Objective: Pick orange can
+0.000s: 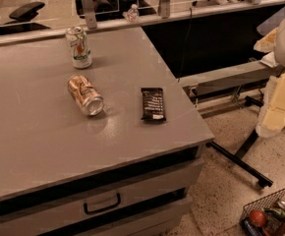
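Nearest to the camera, a grey drawer (132, 193) with a dark handle (102, 204) is sitting under the near edge of the grey table top (29, 141). At the lower right, a wire basket (269, 203) is standing on the speckled floor (221, 176), and something round and red (258, 218) is lying inside it. On the table top, the orange can (85, 95) is lying on its side about in the middle of the surface, somewhat closer to the far edge than to the near one, and its shiny silver end is pointing toward the near edge. Nothing is touching it. A white can (78, 47) with green and orange print is standing upright close to the far edge, behind the orange can and apart from it. A dark snack bar (153, 103) is lying flat near the right edge, to the right of the orange can, with its long side running from far to near. A small clear bottle (131, 13) is standing on the ledge behind the far edge. The pale gripper (272, 114) is hanging over the floor beyond the right edge of the table, well apart from the orange can; it is open.
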Motion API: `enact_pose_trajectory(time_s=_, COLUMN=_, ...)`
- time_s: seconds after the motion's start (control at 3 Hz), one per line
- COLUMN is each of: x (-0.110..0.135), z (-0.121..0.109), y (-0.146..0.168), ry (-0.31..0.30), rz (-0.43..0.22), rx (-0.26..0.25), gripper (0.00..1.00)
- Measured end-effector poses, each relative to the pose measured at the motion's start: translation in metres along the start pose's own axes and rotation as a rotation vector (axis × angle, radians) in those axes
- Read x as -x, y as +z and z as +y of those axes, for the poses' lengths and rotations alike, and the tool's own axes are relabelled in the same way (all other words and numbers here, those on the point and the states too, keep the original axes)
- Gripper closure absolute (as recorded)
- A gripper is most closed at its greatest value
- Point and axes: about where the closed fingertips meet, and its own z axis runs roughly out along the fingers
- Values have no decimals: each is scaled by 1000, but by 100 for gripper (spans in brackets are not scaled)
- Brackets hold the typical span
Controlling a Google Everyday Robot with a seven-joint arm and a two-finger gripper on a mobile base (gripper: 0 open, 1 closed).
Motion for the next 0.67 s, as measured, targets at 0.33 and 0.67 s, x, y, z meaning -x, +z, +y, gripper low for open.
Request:
enact_pose_trajectory(time_s=0.33, x=0, z=0, y=0, ry=0, rz=0, rx=0, gripper=0)
enact_pose_trajectory(time_s=0.67, x=10, z=-2, y=0, ry=23, rz=-9, rx=-9, gripper=0)
